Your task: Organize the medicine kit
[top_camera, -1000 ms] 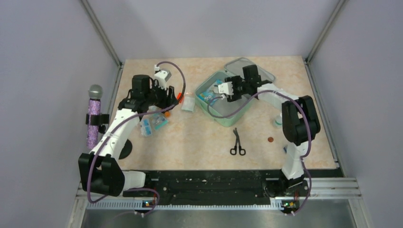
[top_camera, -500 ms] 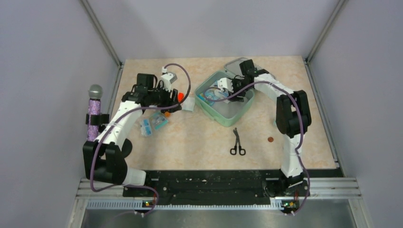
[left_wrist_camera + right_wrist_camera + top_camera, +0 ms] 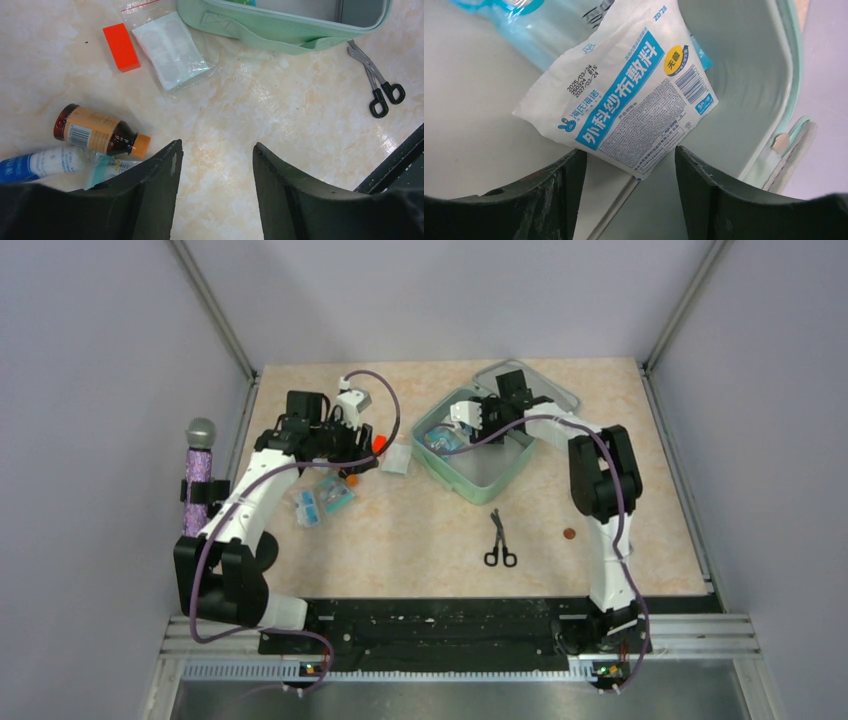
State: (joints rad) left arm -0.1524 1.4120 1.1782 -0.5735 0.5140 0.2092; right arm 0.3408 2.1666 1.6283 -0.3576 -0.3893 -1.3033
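The medicine kit is a mint-green box standing open in the middle of the table, its lid laid back. My right gripper reaches into it and is open. Just ahead of its fingertips a white-and-blue gauze packet lies on the kit's floor, apart from both fingers. My left gripper hangs open above bare table with nothing between its fingers. A brown bottle with an orange cap lies just left of it.
An orange block and a clear bag of white pads lie beside the kit's wall. Blue-and-white packets lie left. Scissors and a small brown disc lie nearer the front. A purple microphone stands at the left wall.
My right gripper has moved deeper into the kit. My left gripper has dipped slightly.
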